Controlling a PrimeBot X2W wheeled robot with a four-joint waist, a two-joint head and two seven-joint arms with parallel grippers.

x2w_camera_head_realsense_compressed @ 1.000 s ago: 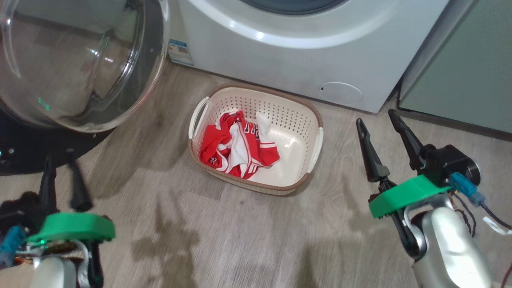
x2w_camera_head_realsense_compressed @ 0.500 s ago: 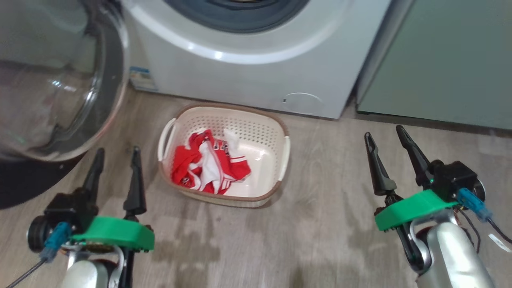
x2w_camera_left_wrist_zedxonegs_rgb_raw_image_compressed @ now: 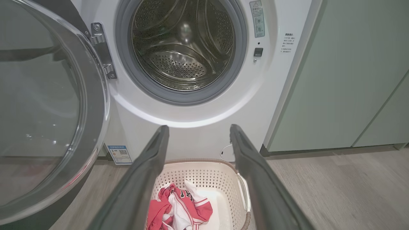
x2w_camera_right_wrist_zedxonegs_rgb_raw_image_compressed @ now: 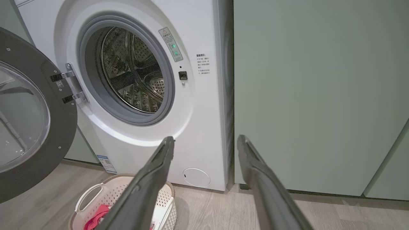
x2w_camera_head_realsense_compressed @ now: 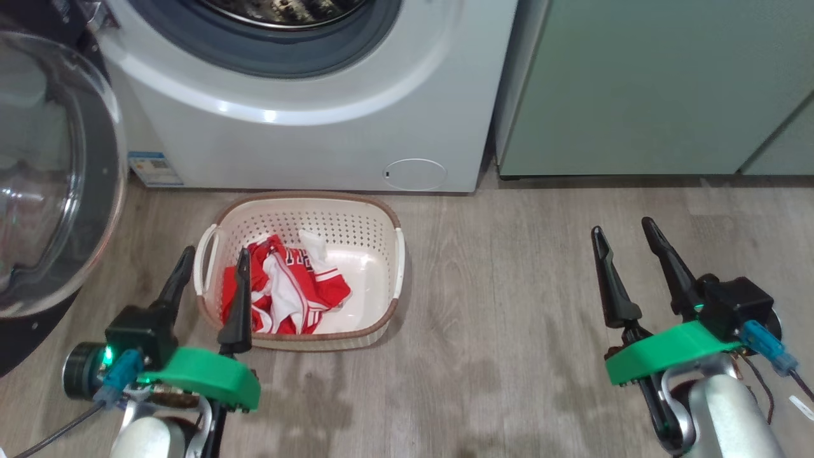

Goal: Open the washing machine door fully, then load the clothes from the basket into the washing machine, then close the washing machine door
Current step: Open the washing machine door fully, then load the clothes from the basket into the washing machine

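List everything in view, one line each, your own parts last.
washing machine: one, white, at the back
door: one, black ring, clear glass, open at left
drum: one, steel, inside the machine
basket: one, cream, on the floor before the machine
clothes: one heap, red and white, in the basket
sticker: one, blue, low on the machine
flap: one, white, low on the machine's front
cabinet: one, pale green, right of the machine
left gripper: one, black, open, beside the basket
right gripper: one, black, open, over the floor
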